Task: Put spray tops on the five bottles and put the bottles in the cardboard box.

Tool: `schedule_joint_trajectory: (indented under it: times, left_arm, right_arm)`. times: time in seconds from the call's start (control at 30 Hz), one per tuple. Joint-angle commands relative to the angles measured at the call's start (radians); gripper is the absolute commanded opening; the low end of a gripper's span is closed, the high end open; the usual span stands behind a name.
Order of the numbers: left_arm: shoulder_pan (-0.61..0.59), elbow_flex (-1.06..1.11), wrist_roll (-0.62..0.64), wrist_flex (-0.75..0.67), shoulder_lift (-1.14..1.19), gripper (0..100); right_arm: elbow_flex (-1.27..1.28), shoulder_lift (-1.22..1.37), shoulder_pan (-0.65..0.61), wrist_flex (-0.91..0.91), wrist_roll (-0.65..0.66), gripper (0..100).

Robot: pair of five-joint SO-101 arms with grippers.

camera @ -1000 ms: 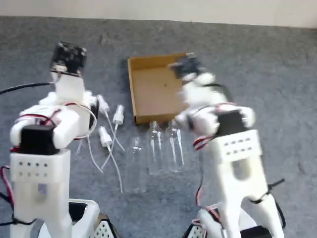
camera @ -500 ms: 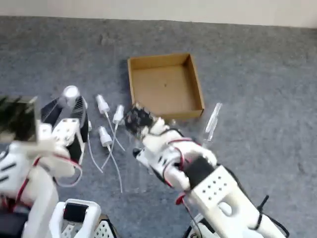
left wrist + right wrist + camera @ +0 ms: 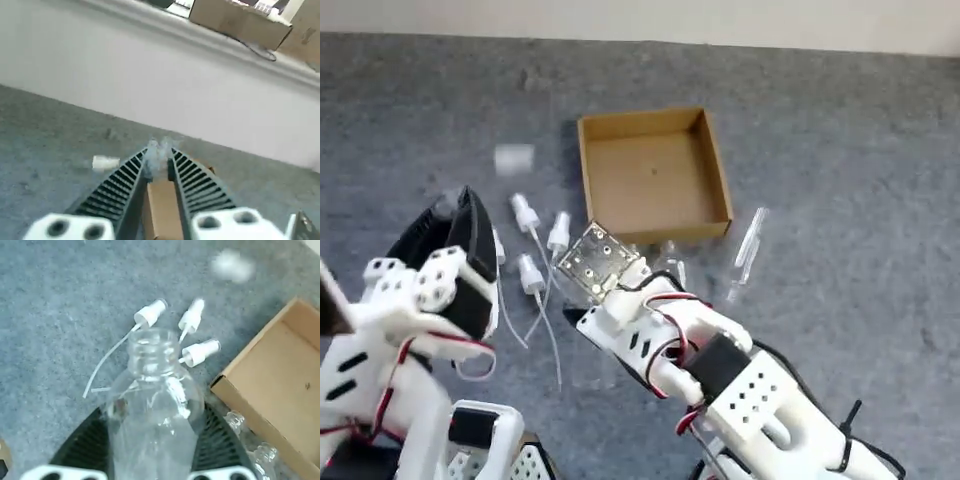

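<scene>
A: Where is the bottle?
B: A clear bottle sits in the right gripper, neck pointing outward, with both jaws clamped round its body.
A: And the rest, seen from above?
B: The cardboard box lies at one o'clock from the right wrist. Three spray tops lie at nine to ten o'clock, and a loose bottle at three.
A: The left gripper?
B: Its grip cannot be told. Something blurred sits at its tip, with a small white piece just beside it.
</scene>
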Motion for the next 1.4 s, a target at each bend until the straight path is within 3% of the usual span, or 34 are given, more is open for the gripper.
schedule_joint_trajectory:
  times: [0.0, 0.17, 0.37, 0.5, 0.63, 0.8, 1.07, 1.37]
  left_arm:
    - [0.03, -0.007, -0.023, -0.032, -0.015, 0]
    - [-0.122, 0.111, -0.186, -0.061, 0.059, 0]
    - [-0.242, 0.104, -0.35, -0.11, 0.331, 1]
    - [-0.286, -0.007, -0.425, -0.109, 0.57, 4]
    - [-0.283, -0.153, -0.433, -0.049, 0.832, 10]
    - [-0.288, -0.343, -0.431, -0.025, 1.141, 10]
    - [-0.291, -0.529, -0.391, 0.109, 1.475, 10]
    - [-0.298, -0.532, -0.388, 0.133, 1.67, 10]
  right_arm:
    - [-0.008, -0.028, -0.002, -0.019, -0.009, 0.2]
    - [-0.016, -0.028, 0.073, 0.104, -0.009, 0.2]
    - [-0.059, -0.028, 0.26, 0.275, 0.025, 0.2]
    - [-0.153, -0.025, 0.507, 0.446, 0.14, 0.2]
    - [-0.174, -0.025, 0.8, 0.46, 0.293, 0.2]
    - [-0.173, 0.039, 1.009, 0.458, 0.404, 0.3]
    - [-0.174, 0.329, 1.164, 0.332, 0.489, 0.3]
    - [-0.174, 0.466, 1.187, 0.246, 0.491, 0.3]
